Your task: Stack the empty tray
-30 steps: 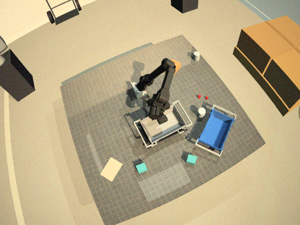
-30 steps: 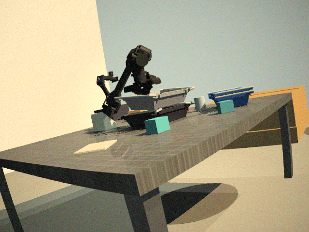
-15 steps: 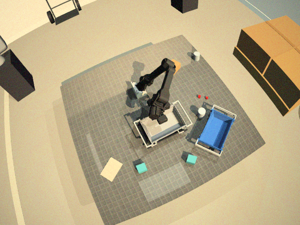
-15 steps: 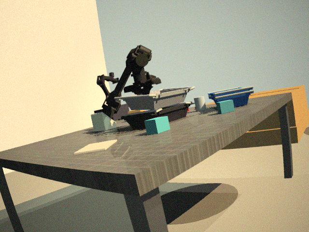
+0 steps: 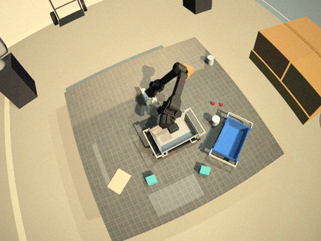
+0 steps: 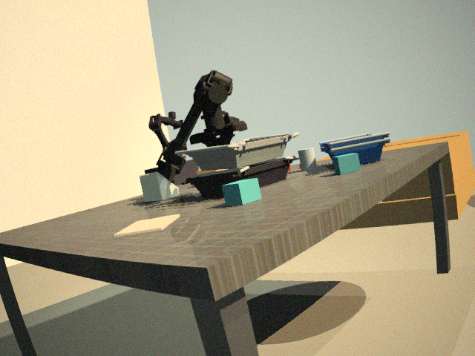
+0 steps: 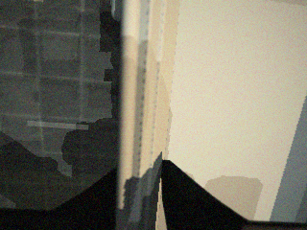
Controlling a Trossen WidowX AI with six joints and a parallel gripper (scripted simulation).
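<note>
The empty grey-white tray (image 5: 185, 127) (image 6: 260, 151) (image 7: 216, 96) is over the dark loaded tray (image 6: 268, 173), roughly lined up with it. My gripper (image 6: 220, 142) (image 7: 148, 166) is shut on the grey tray's far long wall, from above; the top view hides the fingertips under the arm. The grey tray's wire bars stand out at its ends. A pale bar (image 6: 244, 168) shows at the dark tray's top, just below the grey tray. Whether the grey tray touches the bars cannot be told. The load is mostly hidden.
A blue tray (image 5: 230, 138) (image 6: 369, 155) with pale bars stands to the right. A white cylinder (image 5: 215, 120) (image 6: 307, 159) stands between. Two turquoise blocks (image 5: 151, 179) (image 5: 204, 170), a cream plate (image 5: 119, 181) and a pale block (image 6: 156, 188) beside the arm also stand around.
</note>
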